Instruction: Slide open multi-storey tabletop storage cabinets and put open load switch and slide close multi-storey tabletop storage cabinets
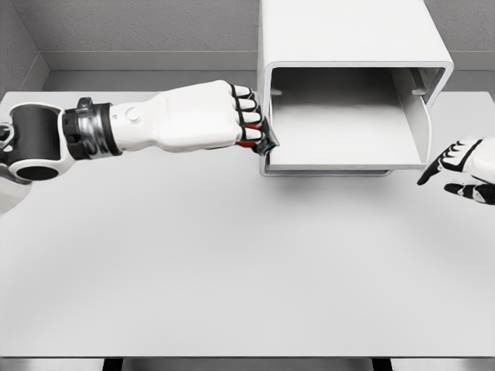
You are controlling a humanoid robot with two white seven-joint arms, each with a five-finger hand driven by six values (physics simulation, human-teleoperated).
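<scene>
The white storage cabinet [348, 31] stands at the back middle of the table, its drawer [348, 158] slid out toward me and showing a bare grey floor. My left hand [251, 127] reaches in from the left, knuckles up. Its fingers are curled around a small dark load switch [261, 144] with red and blue parts, mostly hidden under them. The switch is at the drawer's front left corner, touching or just over its rim. My right hand [458, 168] hovers off the drawer's right side, fingers relaxed and holding nothing.
The white table [232, 270] stretches wide in front of the cabinet, with its near edge at the bottom of the view. A grey wall runs behind the cabinet.
</scene>
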